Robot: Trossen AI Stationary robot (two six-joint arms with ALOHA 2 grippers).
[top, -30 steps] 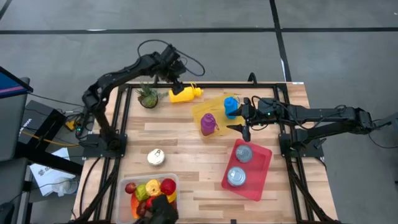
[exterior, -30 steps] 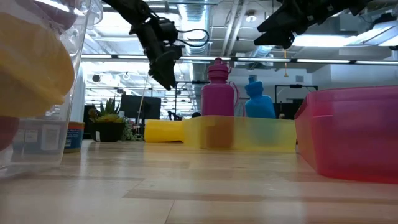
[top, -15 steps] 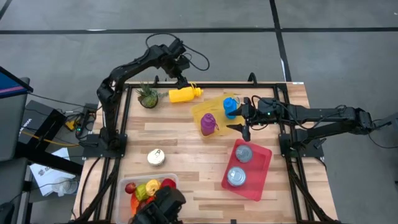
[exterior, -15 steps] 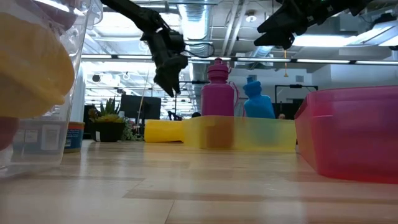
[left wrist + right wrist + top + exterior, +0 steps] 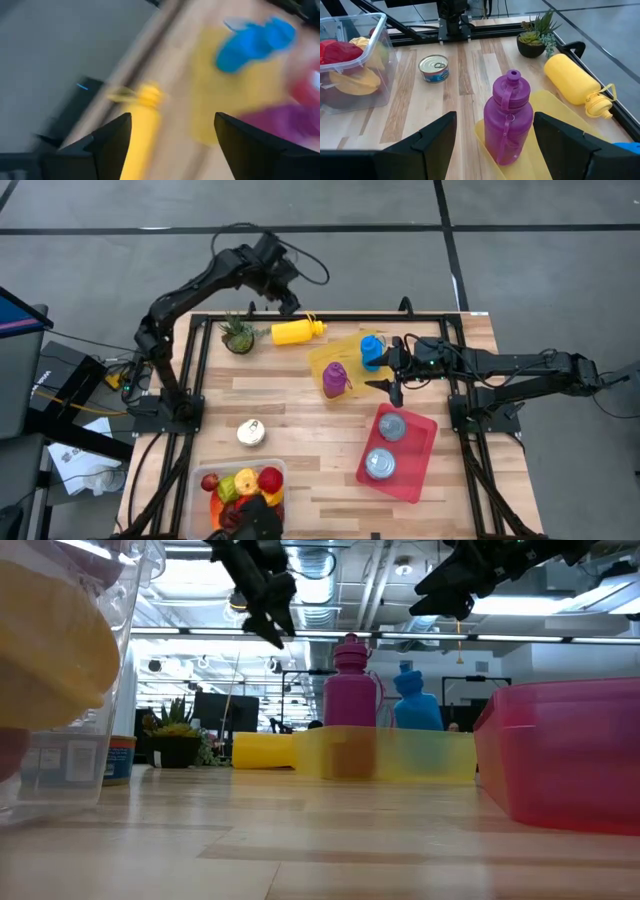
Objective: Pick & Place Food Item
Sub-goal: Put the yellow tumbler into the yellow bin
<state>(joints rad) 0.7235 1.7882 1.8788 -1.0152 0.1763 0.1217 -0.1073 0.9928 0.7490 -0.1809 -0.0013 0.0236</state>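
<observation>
Your open, empty left gripper [image 5: 288, 302] hangs over the far table edge, the tin can [image 5: 250, 433] lying well toward the near side on your left half, while the right gripper [image 5: 392, 387], open and empty, waits beside the purple bottle [image 5: 335, 379].

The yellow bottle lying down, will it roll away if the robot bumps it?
Probably. The yellow bottle lies on its rounded side on the table, so a sideways nudge could roll it. Its strap might slow it a bit. It looks like smooth plastic, maybe slippery.

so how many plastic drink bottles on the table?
3. Yellow plastic bottle lying by the far edge; purple plastic bottle and blue plastic bottle upright in the yellow tray. None seems hidden.
</observation>
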